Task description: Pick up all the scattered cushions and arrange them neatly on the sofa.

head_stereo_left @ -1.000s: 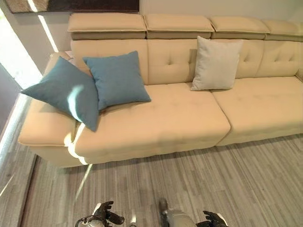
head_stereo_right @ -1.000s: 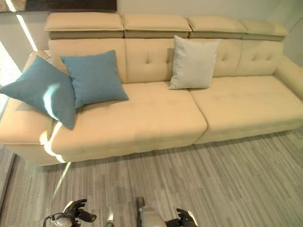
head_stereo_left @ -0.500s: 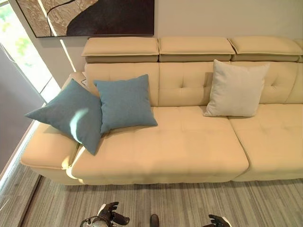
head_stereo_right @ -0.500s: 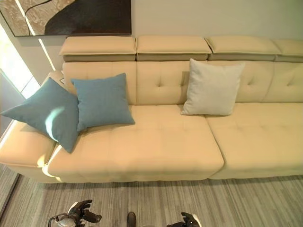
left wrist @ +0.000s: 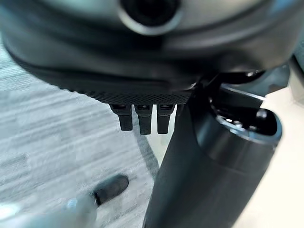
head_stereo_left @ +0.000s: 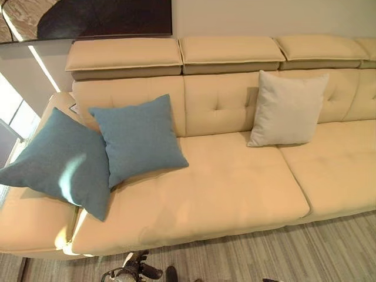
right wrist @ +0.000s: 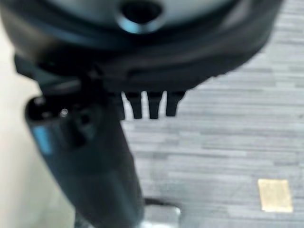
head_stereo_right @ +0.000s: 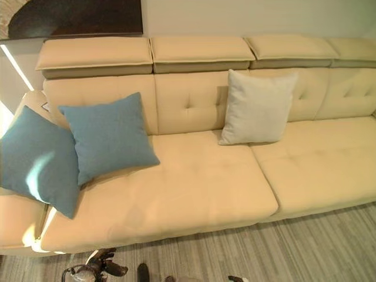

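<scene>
Two blue cushions rest on the left end of the beige sofa (head_stereo_left: 235, 182): one (head_stereo_left: 61, 161) tilted over the armrest, the other (head_stereo_left: 140, 138) leaning on the backrest beside it and overlapping it. A pale grey cushion (head_stereo_left: 286, 108) stands upright against the backrest further right. My left hand (head_stereo_left: 138, 271) hangs low over the floor in front of the sofa, its fingers (left wrist: 141, 118) straight and holding nothing. My right hand (head_stereo_right: 237, 279) shows at the bottom edge, its fingers (right wrist: 148, 105) straight too, with nothing in them.
A dark painting (head_stereo_left: 94, 17) hangs on the wall above the sofa, and bright window light falls on its left end. Grey plank floor (head_stereo_left: 329, 247) runs along the sofa's front. A yellow patch (right wrist: 275, 194) marks the floor near my right hand.
The camera has moved: the whole picture shifted and the sofa now looks nearer. The cushions lie as before, and both hands stay low and empty.
</scene>
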You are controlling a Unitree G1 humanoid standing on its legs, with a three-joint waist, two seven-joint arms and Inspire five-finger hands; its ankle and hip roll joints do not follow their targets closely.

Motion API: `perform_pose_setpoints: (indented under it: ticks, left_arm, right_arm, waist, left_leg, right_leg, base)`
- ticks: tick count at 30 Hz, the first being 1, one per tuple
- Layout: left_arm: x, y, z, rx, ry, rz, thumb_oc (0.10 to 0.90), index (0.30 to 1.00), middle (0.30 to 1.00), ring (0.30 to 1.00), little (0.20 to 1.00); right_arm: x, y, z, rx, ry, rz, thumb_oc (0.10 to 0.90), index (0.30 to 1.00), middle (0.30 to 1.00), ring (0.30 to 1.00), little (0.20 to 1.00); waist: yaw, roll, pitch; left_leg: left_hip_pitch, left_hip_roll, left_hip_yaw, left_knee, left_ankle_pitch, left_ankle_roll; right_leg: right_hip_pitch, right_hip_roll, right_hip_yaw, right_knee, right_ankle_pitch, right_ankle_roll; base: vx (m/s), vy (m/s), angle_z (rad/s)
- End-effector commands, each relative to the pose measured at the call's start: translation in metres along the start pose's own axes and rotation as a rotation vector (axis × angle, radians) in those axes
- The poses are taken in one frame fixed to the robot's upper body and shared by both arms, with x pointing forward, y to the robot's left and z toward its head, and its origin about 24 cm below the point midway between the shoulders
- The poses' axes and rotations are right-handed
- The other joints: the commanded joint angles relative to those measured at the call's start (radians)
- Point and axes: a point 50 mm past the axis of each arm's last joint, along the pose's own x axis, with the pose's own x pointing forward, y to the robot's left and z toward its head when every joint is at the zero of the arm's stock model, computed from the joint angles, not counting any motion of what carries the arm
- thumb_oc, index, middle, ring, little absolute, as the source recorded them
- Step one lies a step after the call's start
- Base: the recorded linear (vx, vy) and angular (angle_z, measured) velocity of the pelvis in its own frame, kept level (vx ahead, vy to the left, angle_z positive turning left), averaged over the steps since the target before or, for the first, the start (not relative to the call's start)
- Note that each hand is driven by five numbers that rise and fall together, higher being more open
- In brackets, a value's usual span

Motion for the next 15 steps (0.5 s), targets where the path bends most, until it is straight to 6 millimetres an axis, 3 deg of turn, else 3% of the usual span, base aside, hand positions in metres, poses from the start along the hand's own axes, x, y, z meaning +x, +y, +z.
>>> perform_pose_setpoints:
  ticks: [1, 5, 8, 11, 14, 15]
  left_arm:
    - [-0.002, 0.013, -0.01, 0.027, 0.008, 0.032, 0.8, 0.9, 0.9, 0.9, 0.9]
    - [-0.003, 0.01, -0.014, 0.035, 0.024, 0.02, 0.8, 0.9, 0.9, 0.9, 0.9]
    - [-0.004, 0.005, -0.018, 0.038, 0.032, 0.011, 0.8, 0.9, 0.9, 0.9, 0.9]
    - [-0.004, 0.003, -0.019, 0.038, 0.037, 0.003, 0.8, 0.9, 0.9, 0.9, 0.9]
    - [-0.004, -0.001, -0.017, 0.054, 0.029, -0.014, 0.8, 0.9, 0.9, 0.9, 0.9]
    - [-0.002, -0.002, -0.01, 0.061, 0.009, -0.018, 0.8, 0.9, 0.9, 0.9, 0.9]
  right_arm:
    - [0.0, -0.01, -0.001, -0.021, -0.009, -0.032, 0.8, 0.9, 0.9, 0.9, 0.9]
    - [0.0, -0.012, -0.006, -0.029, 0.007, -0.033, 0.8, 0.9, 0.9, 0.9, 0.9]
    - [-0.002, -0.011, -0.014, -0.02, 0.031, -0.034, 0.8, 0.9, 0.9, 0.9, 0.9]
    - [-0.002, -0.013, -0.019, -0.01, 0.045, -0.04, 0.8, 0.9, 0.9, 0.9, 0.9]
    - [-0.002, -0.016, -0.018, 0.02, 0.041, -0.05, 0.8, 0.9, 0.9, 0.9, 0.9]
    - [-0.002, -0.018, -0.017, 0.027, 0.035, -0.055, 0.8, 0.9, 0.9, 0.9, 0.9]
  waist:
    - [0.015, -0.052, -0.052]
    - [0.001, -0.063, -0.039]
    - [-0.004, -0.068, -0.04]
    - [-0.001, -0.066, -0.05]
    - [-0.014, -0.072, -0.049]
    - [-0.02, -0.077, -0.039]
  left_leg:
    - [-0.008, -0.025, 0.018, 0.082, -0.154, -0.066]
    - [0.028, -0.048, -0.014, 0.069, -0.162, -0.066]
    - [0.044, -0.052, -0.029, 0.069, -0.171, -0.07]
    - [0.048, -0.05, -0.028, 0.077, -0.182, -0.08]
    - [0.022, -0.038, -0.011, 0.168, -0.214, -0.108]
    - [-0.02, -0.025, 0.012, 0.273, -0.205, -0.134]
  right_leg:
    - [0.021, -0.055, 0.049, -0.201, 0.148, 0.046]
    - [0.007, -0.021, 0.021, -0.301, 0.176, 0.036]
    - [0.034, -0.001, 0.078, -0.323, 0.179, 0.021]
    - [0.056, -0.001, 0.081, -0.344, 0.182, 0.012]
    - [0.082, -0.001, 0.088, -0.359, 0.174, -0.007]
    - [0.097, -0.008, 0.077, -0.366, 0.17, -0.018]
  base:
    - [0.14, 0.015, -0.02]
    - [0.11, -0.029, 0.11]
    - [0.09, -0.07, 0.37]
    - [0.09, -0.075, 0.13]
    - [0.06, -0.077, 0.24]
    - [0.02, -0.036, 0.48]
